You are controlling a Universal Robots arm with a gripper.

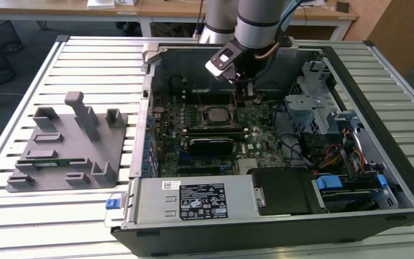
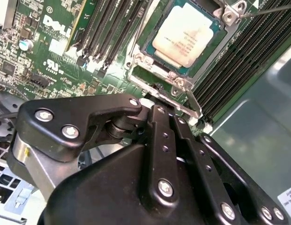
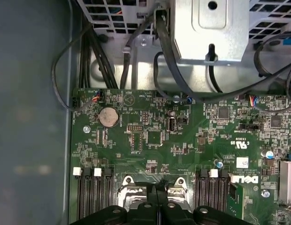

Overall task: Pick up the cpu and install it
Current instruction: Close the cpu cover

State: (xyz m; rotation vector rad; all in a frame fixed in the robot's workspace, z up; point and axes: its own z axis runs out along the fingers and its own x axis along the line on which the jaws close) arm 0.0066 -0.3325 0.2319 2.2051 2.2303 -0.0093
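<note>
My claw (image 1: 245,95), pinched closed and empty, hovers by the seated cpu (image 1: 214,115), exterior view's centre; seemingly light, stiff, fragile: grip edges.

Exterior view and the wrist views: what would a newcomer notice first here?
The open computer case on the slatted table, with the arm reaching into it over the green motherboard. In the second wrist view the shiny cpu lies in its socket, the black gripper near it. At the exterior view's left stands a grey fixture.
</note>
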